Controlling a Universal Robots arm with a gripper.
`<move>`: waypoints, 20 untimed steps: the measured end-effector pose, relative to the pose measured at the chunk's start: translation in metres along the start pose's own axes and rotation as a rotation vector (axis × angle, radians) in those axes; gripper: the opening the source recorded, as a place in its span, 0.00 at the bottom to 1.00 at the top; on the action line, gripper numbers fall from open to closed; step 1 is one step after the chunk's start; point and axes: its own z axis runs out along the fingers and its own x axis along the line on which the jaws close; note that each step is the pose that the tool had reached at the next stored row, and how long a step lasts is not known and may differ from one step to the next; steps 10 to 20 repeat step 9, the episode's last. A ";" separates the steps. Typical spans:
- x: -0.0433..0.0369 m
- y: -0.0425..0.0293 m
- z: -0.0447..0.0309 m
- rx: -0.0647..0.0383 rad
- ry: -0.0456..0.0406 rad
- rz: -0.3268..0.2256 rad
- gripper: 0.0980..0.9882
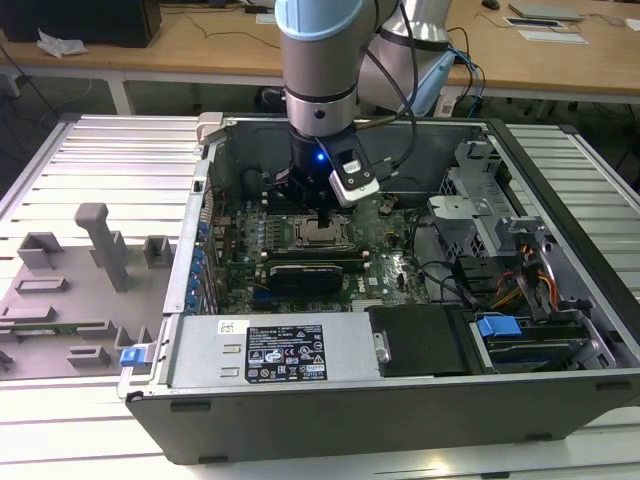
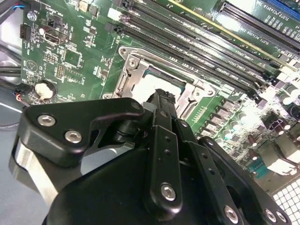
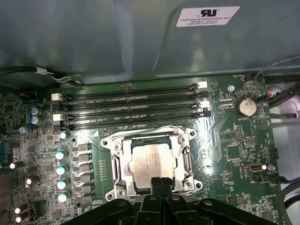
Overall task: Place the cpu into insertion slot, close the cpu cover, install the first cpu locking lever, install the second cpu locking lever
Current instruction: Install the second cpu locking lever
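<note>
Silver-grey square cpu (image 3: 151, 161) is sitting socketed under the closed metal frame cpu cover (image 3: 123, 166); I'm pressing my gripper's (image 3: 161, 181) shut fingers near its edge, levers unconfirmed.

In the second wrist view the gripper (image 2: 161, 101) hides the near half of the chip (image 2: 150, 84) and its socket frame (image 2: 129, 77). The first wrist view's edge cuts off the gripper's linkage.
</note>
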 end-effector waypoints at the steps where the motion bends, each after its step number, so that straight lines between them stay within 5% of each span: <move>1: 0.0000 0.0000 0.0000 0.000 0.0000 0.000 0.01; 20: -0.0001 0.0002 0.0001 0.000 -0.0001 0.000 0.01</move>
